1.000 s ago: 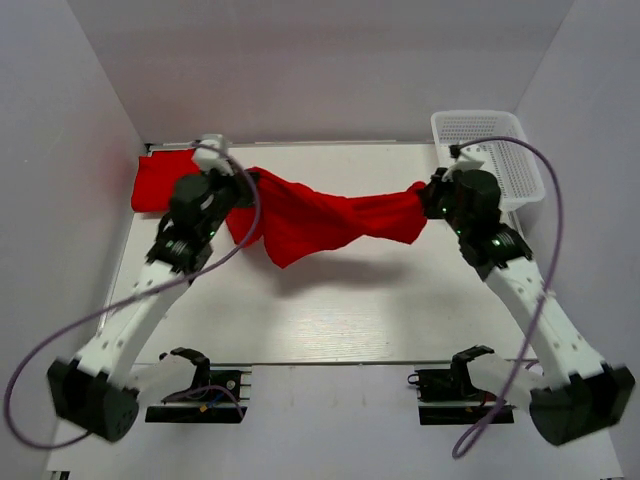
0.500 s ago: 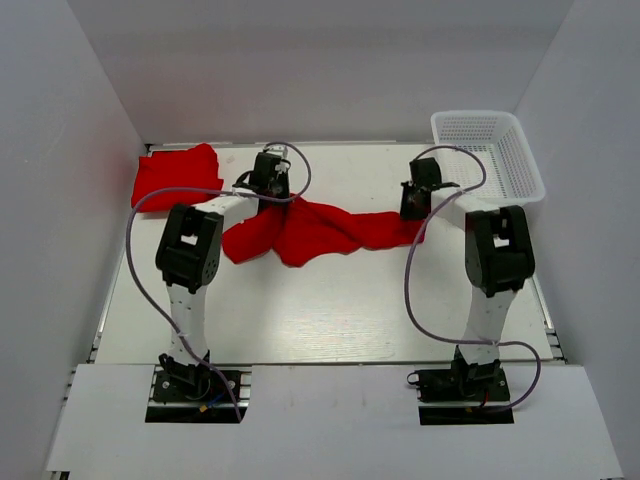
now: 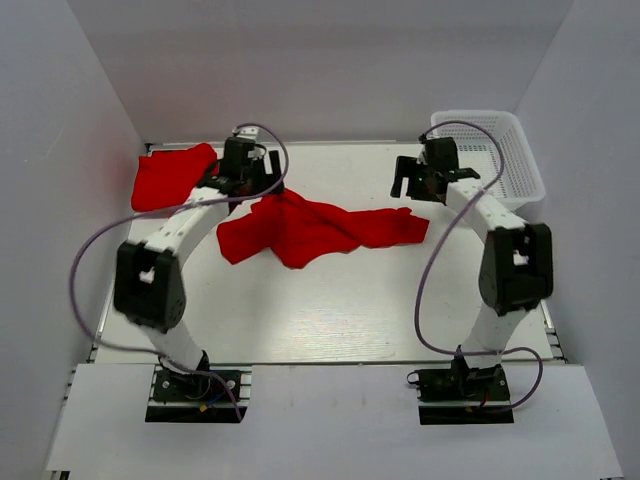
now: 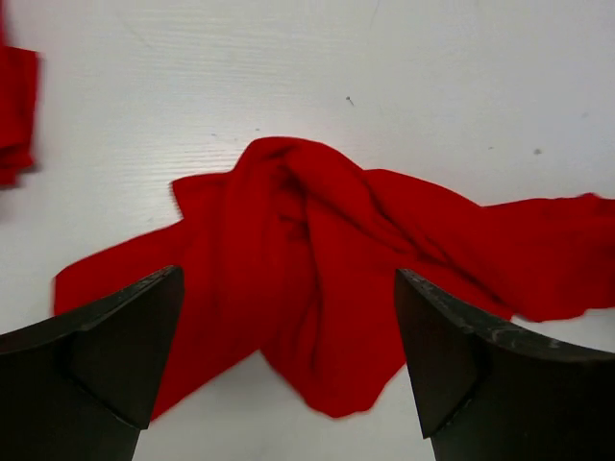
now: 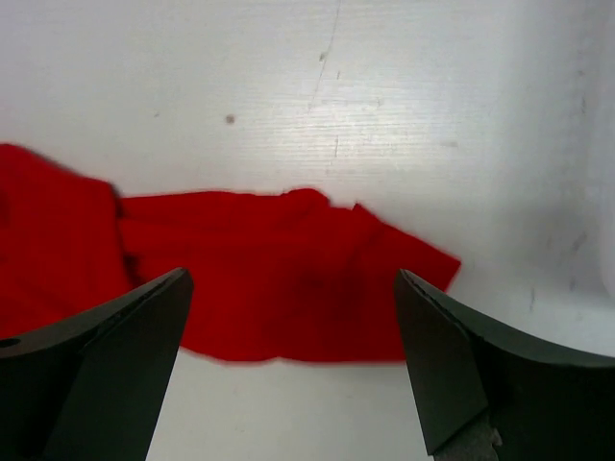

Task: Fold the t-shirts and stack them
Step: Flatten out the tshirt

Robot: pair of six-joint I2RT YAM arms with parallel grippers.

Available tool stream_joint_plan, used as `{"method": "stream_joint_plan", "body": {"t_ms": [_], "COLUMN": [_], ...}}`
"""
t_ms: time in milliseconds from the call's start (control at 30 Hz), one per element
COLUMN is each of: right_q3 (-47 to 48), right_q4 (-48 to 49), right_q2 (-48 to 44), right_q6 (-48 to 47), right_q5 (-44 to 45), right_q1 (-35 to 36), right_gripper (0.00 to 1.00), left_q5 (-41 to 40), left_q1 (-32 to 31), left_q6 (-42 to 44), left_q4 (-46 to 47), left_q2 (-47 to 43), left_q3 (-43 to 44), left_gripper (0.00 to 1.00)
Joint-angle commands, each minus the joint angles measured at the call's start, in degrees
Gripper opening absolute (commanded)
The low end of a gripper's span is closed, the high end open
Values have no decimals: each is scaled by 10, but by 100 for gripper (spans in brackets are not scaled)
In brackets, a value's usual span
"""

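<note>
T-shirt [image 3: 315, 228] is seen crumpled and twisted at frame centre on counter [image 3: 330, 330]; second t-shirt [image 3: 172, 175] folded at upper left. Left claw [image 4: 286, 288] and right claw [image 5: 293, 288] are spread wide, nothing held. Opposite edges should be gripped, cloth drawn flat before folding.

White links [image 3: 186, 228], black joints [image 3: 148, 287], black hands [image 4: 288, 279], purple cables [image 3: 71, 290].

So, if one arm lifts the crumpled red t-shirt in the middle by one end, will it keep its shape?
Probably not: the t-shirt lies twisted in soft folds, so it should hang limp. It looks thin, likely light for its spread. Pushed across the smooth table, it would probably bunch rather than slide whole.
</note>
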Motion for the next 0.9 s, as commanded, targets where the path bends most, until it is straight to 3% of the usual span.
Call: {"method": "stream_joint_plan", "body": {"t_ms": [0, 67, 200, 333, 567, 867], "right_q3": [-60, -114, -169, -201, -216, -212], "right_q4": [-3, 2, 7, 10, 12, 35], "right_q2": [-110, -167, -227, -264, -266, -176], "right_q6": [-8, 1, 11, 29, 36, 63], "right_q5": [-9, -7, 19, 31, 51, 56], "right_q1": [-1, -1, -1, -1, -3, -14], "right_gripper": [90, 90, 90, 90, 90, 90], "left_q5": [-66, -110, -162, -202, -197, -170], "left_q1": [2, 2, 2, 2, 20, 73], "left_q6": [-22, -50, -87, -128, -151, -174], "left_q4": [-53, -78, -115, -171, -203, -147], "left_q2": [-167, -242, -312, -318, -257, -138], "left_q3": [-60, -105, -145, -145, -145, -161], "left_gripper": [100, 100, 100, 100, 100, 100]}}
